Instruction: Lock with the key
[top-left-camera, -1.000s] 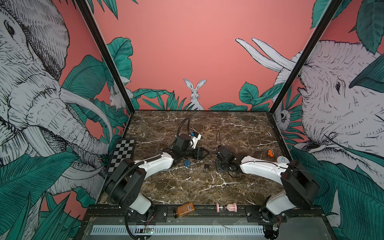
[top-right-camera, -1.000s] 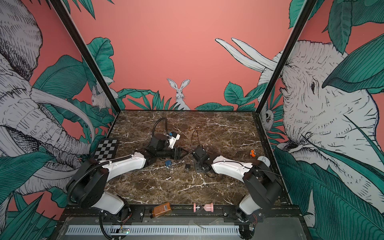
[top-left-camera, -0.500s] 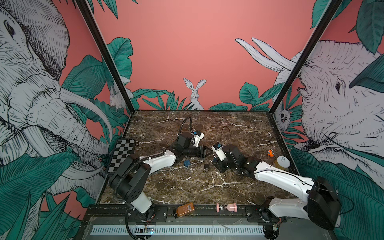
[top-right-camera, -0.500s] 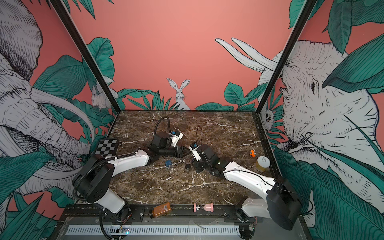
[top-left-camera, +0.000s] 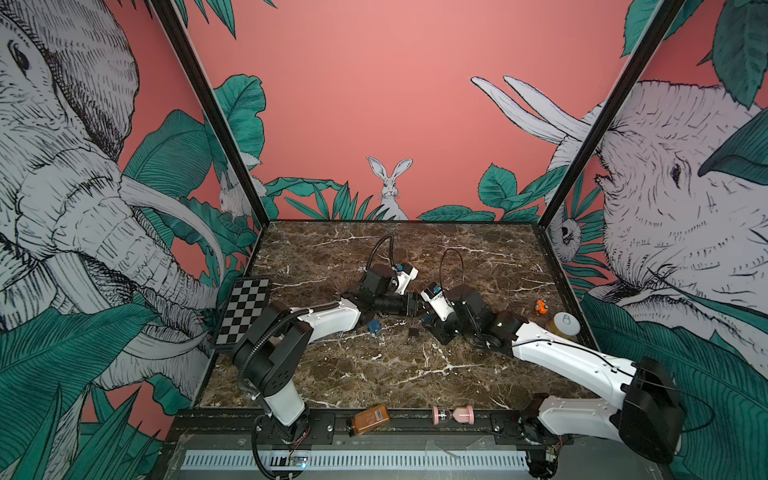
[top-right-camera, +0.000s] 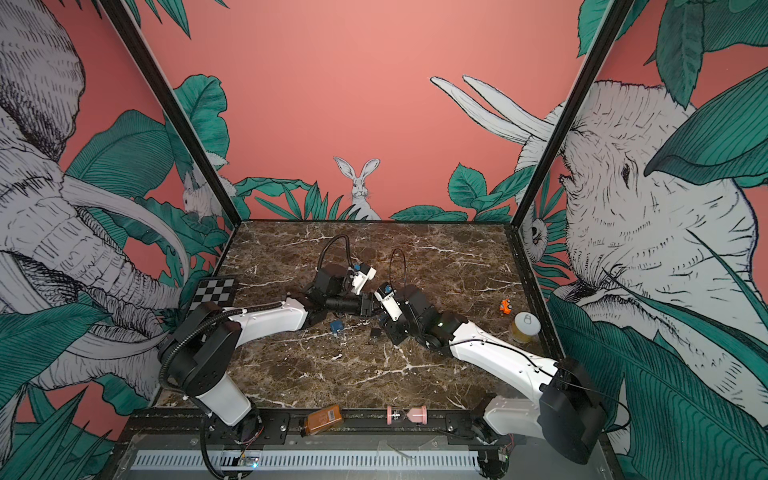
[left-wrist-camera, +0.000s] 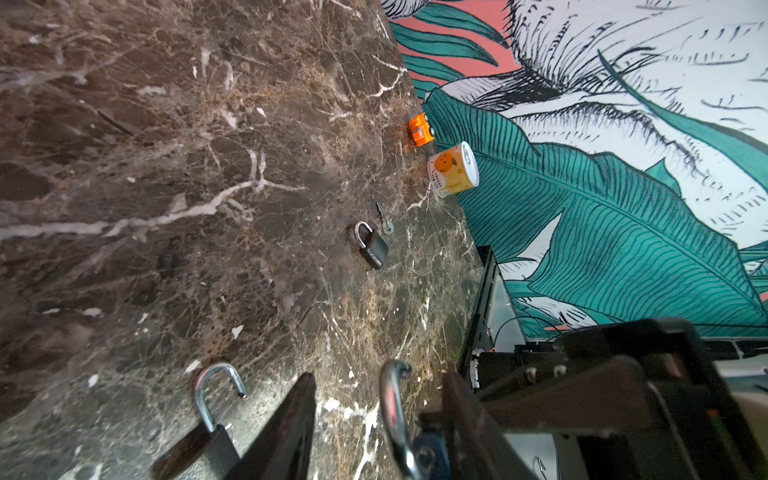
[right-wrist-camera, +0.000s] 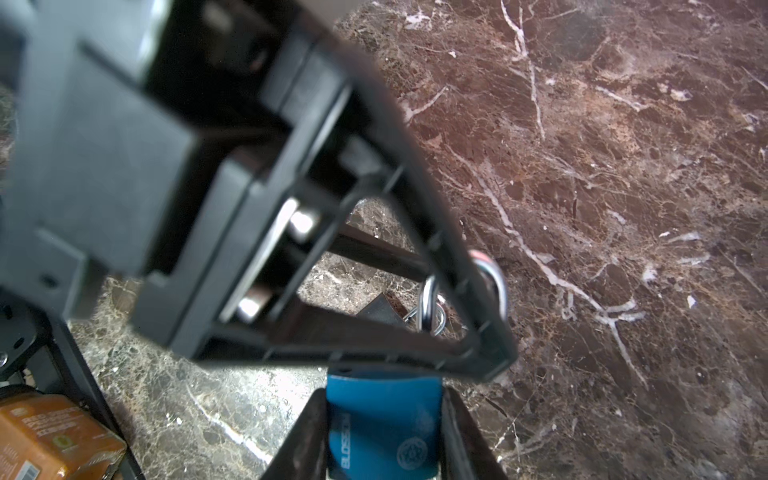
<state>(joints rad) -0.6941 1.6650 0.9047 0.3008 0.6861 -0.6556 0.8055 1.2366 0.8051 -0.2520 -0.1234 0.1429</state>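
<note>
The right arm has stretched out of its tuck and met the left at the middle of the bench (top-left-camera: 374, 374), with bare marble open toward the front and back edges! The right end effector (right-wrist-camera: 382, 399) is clamped on the blue padlock (right-wrist-camera: 386, 440). The left end effector (left-wrist-camera: 374, 386), narrowed but with its sides apart, straddles the shackle (left-wrist-camera: 388, 403), and the key (left-wrist-camera: 388, 225) lies well off by the can (left-wrist-camera: 453, 170).
</note>
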